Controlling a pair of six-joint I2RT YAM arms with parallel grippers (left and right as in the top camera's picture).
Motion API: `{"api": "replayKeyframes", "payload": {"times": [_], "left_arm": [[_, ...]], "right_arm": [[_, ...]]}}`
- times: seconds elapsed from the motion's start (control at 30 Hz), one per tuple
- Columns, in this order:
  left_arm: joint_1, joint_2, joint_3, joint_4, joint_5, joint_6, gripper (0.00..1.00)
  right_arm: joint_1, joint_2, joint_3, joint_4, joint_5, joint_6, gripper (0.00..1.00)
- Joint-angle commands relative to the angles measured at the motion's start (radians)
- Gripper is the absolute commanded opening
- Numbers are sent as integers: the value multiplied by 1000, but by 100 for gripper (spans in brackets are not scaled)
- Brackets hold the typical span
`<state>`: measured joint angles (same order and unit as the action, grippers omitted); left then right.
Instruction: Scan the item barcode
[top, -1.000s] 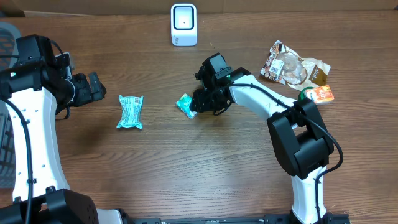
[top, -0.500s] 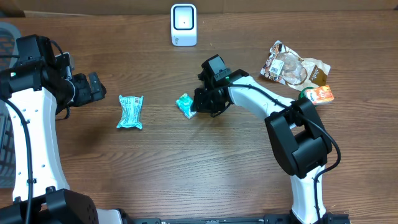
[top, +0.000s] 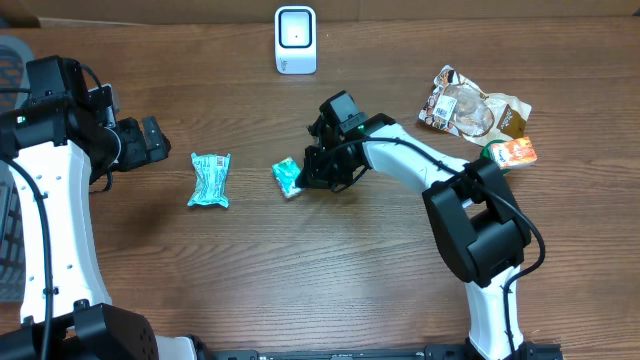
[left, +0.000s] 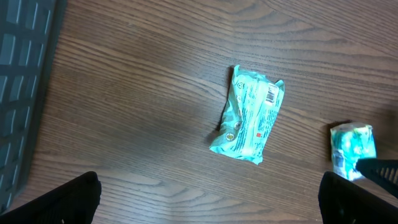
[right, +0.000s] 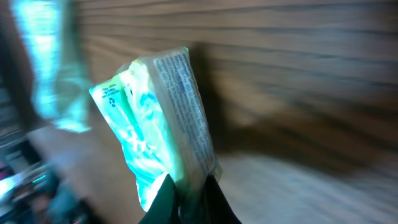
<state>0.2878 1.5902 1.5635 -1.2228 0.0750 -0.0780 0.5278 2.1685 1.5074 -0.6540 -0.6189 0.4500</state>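
Grasp step: right claw (top: 306, 176) clenched on the small green packet (top: 286, 177), left claw (top: 158, 140) open. Next, probably lift it, barcode facing the scanner (top: 295, 40).

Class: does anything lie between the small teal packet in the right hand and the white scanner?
Nothing visible does. Only bare table separates the small teal packet, pinched in the right hand, from the white scanner; the larger teal packet lies off to the left.
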Motion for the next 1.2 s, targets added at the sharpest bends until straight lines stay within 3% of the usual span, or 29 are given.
{"api": "replayKeyframes", "payload": {"times": [0.0, 0.13, 0.27, 0.53, 0.9, 1.03, 1.17], "left_arm": [[-7, -8, 4, 1, 3, 3, 99], [-7, -8, 4, 1, 3, 3, 99], [-7, -8, 4, 1, 3, 3, 100], [-7, -8, 4, 1, 3, 3, 100], [-7, -8, 4, 1, 3, 3, 99], [-7, -8, 4, 1, 3, 3, 99], [-7, -8, 4, 1, 3, 3, 100]], "right_arm": [[-67, -55, 44, 45, -326, -1, 4], [-131, -80, 44, 186, -625, 52, 4], [-180, -80, 44, 336, -747, 277, 4], [-243, -80, 44, 739, -883, 867, 4], [-241, -80, 44, 1536, -933, 1603, 4], [-241, -80, 44, 1694, -933, 1712, 4], [-241, -80, 44, 1697, -935, 1706, 4]]}}
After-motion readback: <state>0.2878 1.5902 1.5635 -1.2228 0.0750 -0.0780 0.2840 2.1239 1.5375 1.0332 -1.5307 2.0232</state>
